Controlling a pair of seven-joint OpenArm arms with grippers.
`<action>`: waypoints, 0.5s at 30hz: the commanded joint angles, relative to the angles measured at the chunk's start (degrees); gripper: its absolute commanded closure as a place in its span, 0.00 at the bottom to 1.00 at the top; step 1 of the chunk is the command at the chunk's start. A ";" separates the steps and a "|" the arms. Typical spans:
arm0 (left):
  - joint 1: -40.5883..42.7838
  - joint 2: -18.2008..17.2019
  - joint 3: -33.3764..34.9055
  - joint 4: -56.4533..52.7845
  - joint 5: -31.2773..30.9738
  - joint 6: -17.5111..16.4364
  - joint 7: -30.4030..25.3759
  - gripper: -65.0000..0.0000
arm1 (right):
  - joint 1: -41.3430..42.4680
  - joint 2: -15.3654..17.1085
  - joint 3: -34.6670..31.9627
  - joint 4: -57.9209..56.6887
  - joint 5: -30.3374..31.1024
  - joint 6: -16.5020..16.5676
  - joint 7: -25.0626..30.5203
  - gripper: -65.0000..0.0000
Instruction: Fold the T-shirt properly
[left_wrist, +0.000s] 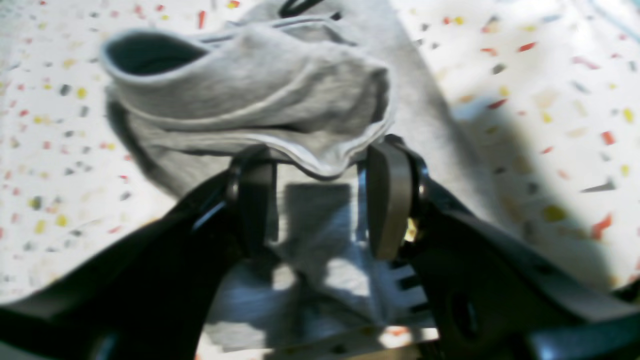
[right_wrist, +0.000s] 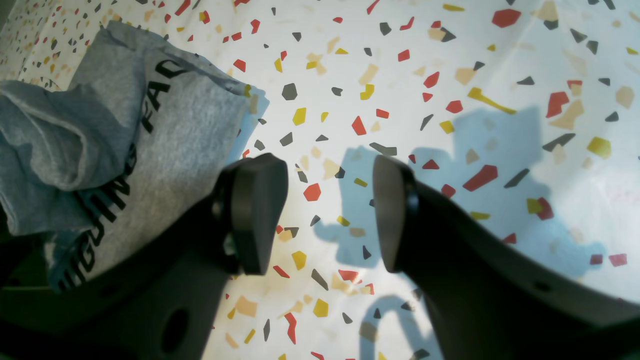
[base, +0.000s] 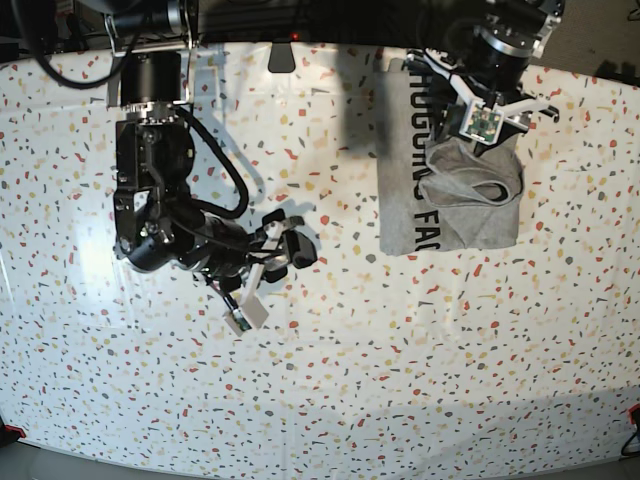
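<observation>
The T-shirt (base: 400, 200) lies at the table's far right, folded into a narrow grey strip with its black lettering facing up. A bunched sleeve (base: 470, 185) rests on top of it. My left gripper (base: 483, 140) hangs over that bunch. In the left wrist view its jaws stand apart, and the sleeve's hem (left_wrist: 325, 170) sags between the fingertips of the left gripper (left_wrist: 322, 200). My right gripper (right_wrist: 325, 195) is open and empty over bare table, to the side of the T-shirt (right_wrist: 190, 125). In the base view the right gripper (base: 292, 235) is left of centre.
The table (base: 330, 380) carries a white terrazzo-patterned cover with red, yellow and grey flecks. The right arm's black body (base: 150, 200) and its cables stand at the left. A dark rail runs along the far edge.
</observation>
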 joint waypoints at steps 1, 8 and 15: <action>0.17 -0.04 0.04 1.01 0.63 0.35 -1.55 0.55 | 1.44 0.13 0.07 0.94 1.33 0.47 1.16 0.51; 0.17 -0.07 0.04 1.01 1.22 -0.70 -4.57 0.55 | 1.44 0.13 0.07 0.94 1.36 0.47 1.36 0.51; 0.13 -0.07 0.04 1.01 1.25 -9.60 -9.07 0.55 | 1.44 0.13 0.07 0.94 1.33 0.47 1.33 0.51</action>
